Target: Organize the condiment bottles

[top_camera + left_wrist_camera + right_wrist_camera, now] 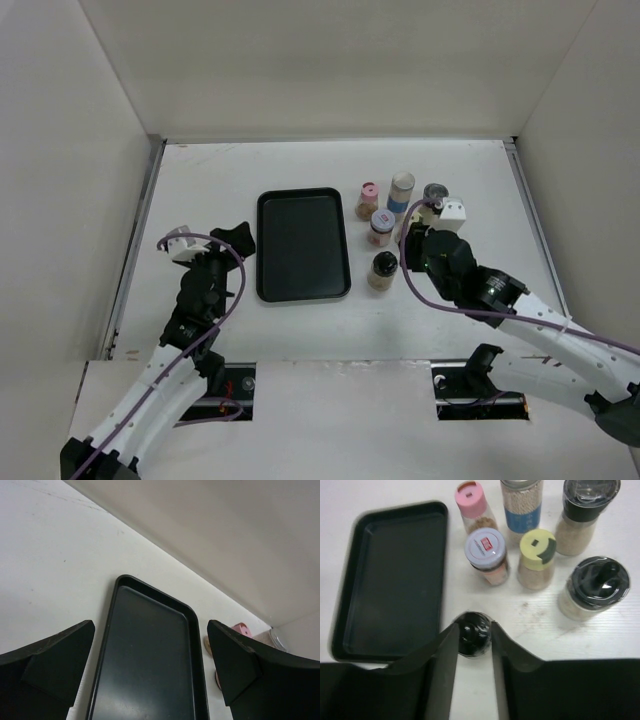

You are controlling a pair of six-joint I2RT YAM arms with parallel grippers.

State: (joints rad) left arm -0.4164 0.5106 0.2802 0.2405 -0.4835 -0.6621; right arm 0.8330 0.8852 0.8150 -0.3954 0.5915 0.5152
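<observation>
Right wrist view shows a small bottle with a round black cap (472,639) just past the tips of the two dark fingers of the right gripper (473,628), which is partly open and not holding it. The bottle is just beside the right edge of the flat black rectangular tray (390,580), near its near corner. It rests on the white table (615,640). I judge this bottle is chosen because it is apart from the others, so the fingers have room. The others make a group at 12 to 2 o'clock from it: a pink-lidded bottle (471,500), a tall white bottle with a blue label (521,512), a dark grinder-topped bottle (585,510), a lilac-lidded jar (485,550), a yellow-lidded jar (537,547) and a black-capped jar (599,582). In the top view the right arm (500,295) reaches in from 4 o'clock, wrist bent down. The left gripper (235,235) hangs at 9 o'clock of the tray, fingers spread, empty.
</observation>
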